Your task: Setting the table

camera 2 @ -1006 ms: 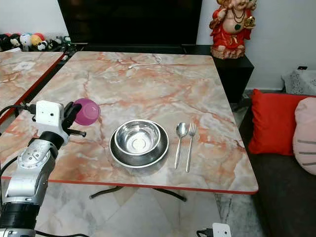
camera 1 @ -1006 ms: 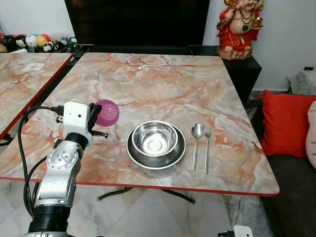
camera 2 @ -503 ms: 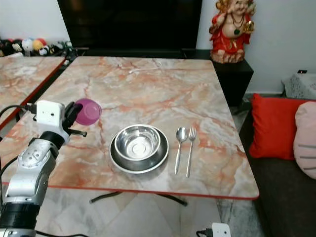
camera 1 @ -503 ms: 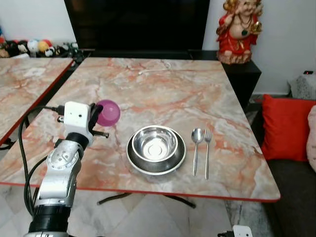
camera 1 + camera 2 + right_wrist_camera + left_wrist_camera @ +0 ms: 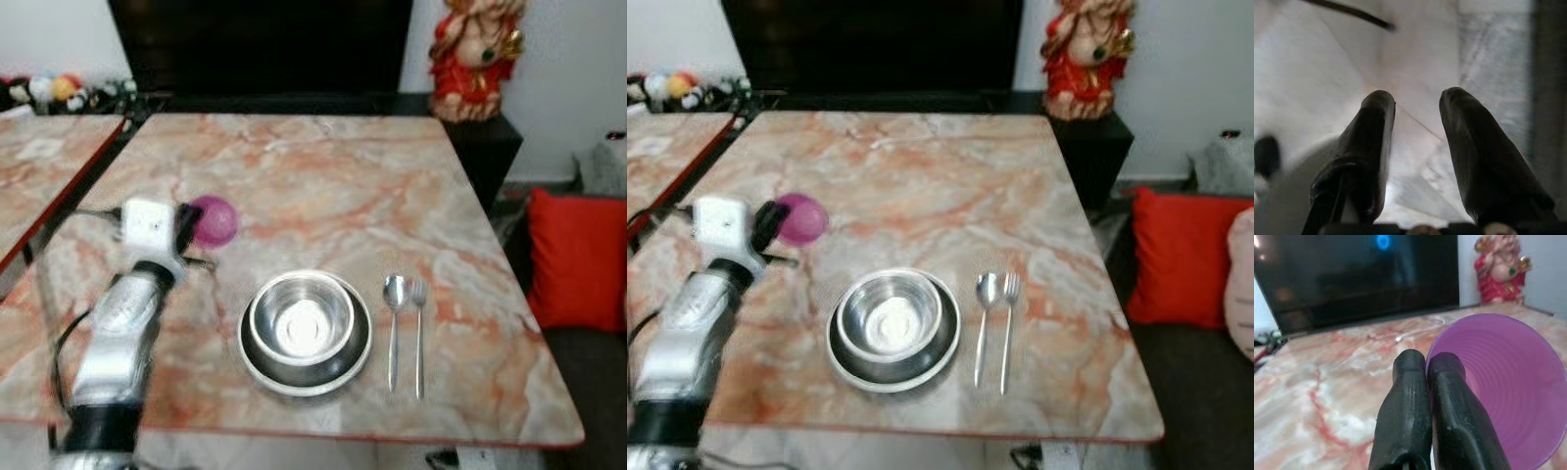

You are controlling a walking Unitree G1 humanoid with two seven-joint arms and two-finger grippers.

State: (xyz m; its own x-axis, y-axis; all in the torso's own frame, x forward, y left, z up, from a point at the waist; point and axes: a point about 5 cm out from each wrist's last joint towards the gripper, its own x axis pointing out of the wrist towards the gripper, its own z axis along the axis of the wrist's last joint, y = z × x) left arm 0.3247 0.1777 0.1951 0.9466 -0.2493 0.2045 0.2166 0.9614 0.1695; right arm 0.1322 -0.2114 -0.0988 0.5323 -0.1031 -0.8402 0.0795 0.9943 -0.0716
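Since the earlier frames the head camera had tipped down and come closer, so the marble table (image 5: 323, 186) sat larger in view and the picture was blurred; the things on it had kept their places relative to one another. The left gripper (image 5: 186, 225) still held the purple cup (image 5: 214, 220) above the table's left part, at about ten o'clock from the steel bowl (image 5: 301, 321).

In the left wrist view its two black fingers (image 5: 1405, 416) were pressed nearly together, pinching the cup's rim between them, one finger inside the cup (image 5: 1503, 382) and one outside. The cup was tilted onto its side, its mouth facing the wrist camera.

The bowl stood inside a steel plate (image 5: 306, 360) near the table's near edge. At three o'clock from the plate lay a spoon (image 5: 394, 318) and, just beside it, a fork (image 5: 419, 328), parallel, handles toward the robot.

The right gripper (image 5: 1415, 147) hung over pale floor, its fingers (image 5: 1366, 147) apart and holding nothing.
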